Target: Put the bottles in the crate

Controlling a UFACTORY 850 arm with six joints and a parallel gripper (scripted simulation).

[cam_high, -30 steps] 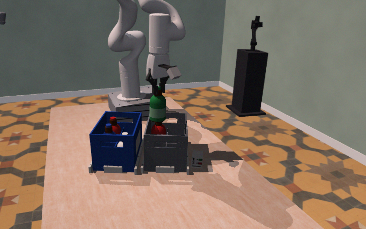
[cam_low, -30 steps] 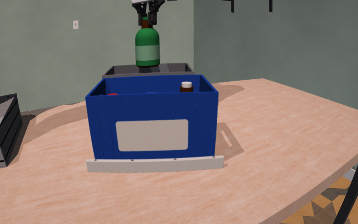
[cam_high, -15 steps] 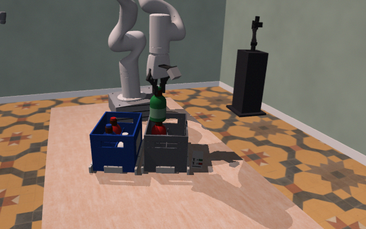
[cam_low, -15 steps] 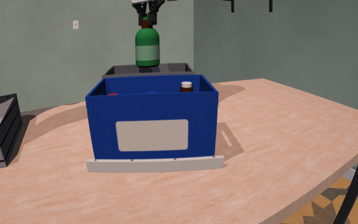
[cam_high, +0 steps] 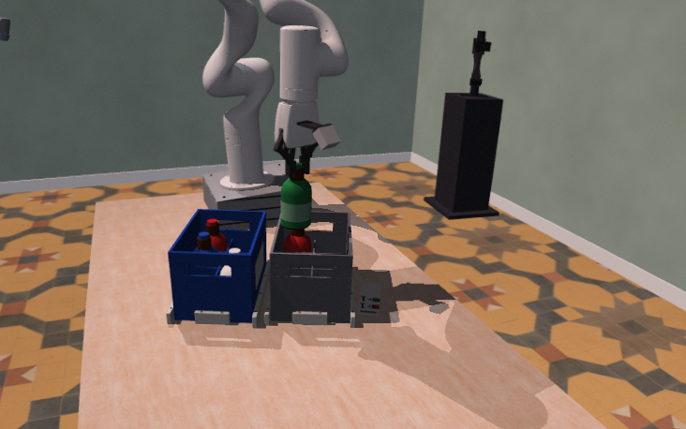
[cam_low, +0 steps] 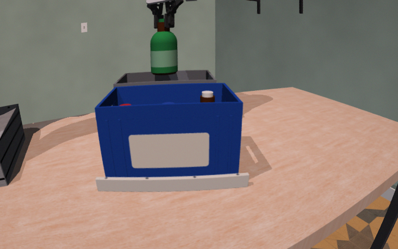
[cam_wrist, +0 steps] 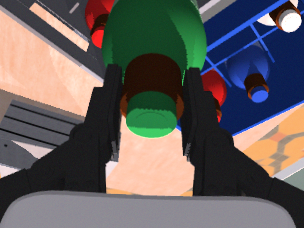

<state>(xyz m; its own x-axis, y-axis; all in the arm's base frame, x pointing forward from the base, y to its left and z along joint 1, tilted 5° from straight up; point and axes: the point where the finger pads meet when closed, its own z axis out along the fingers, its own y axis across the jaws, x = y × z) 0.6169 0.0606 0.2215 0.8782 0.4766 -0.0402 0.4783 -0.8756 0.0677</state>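
1. Because the pincer (cam_high: 295, 162) is clenched on the brown neck of the green bottle (cam_high: 295, 202) just under its cap, the whole body hangs below the grip, upright, above the grey crate (cam_high: 310, 283).
2. The bottle looks rigid and smooth, probably glass or hard plastic, so I judge it slippery; the narrow neck beneath the cap is the sensible hold.
3. With a broad body hung from a thin neck it will likely swing if moved sharply, and it may be fragile if it knocks a divider.
4. Its shape is a rounded shoulder over a straight cylinder, with a paler green label band around the middle.
5. The grey crate is boxy, matte, with handle cut-outs and inner dividers; a red bottle (cam_high: 296, 242) already stands in one cell, directly below or just behind the hanging bottle from the top view.
6. The blue crate (cam_low: 168, 129) beside it carries a pale plaque and holds a red-capped bottle (cam_high: 216, 235), a blue-capped bottle (cam_wrist: 248, 76) and a white-capped bottle (cam_low: 207, 96).
7. The pick list (cam_high: 370, 299) lies flat on the wood-grained tabletop (cam_high: 151, 374) beside the grey crate.
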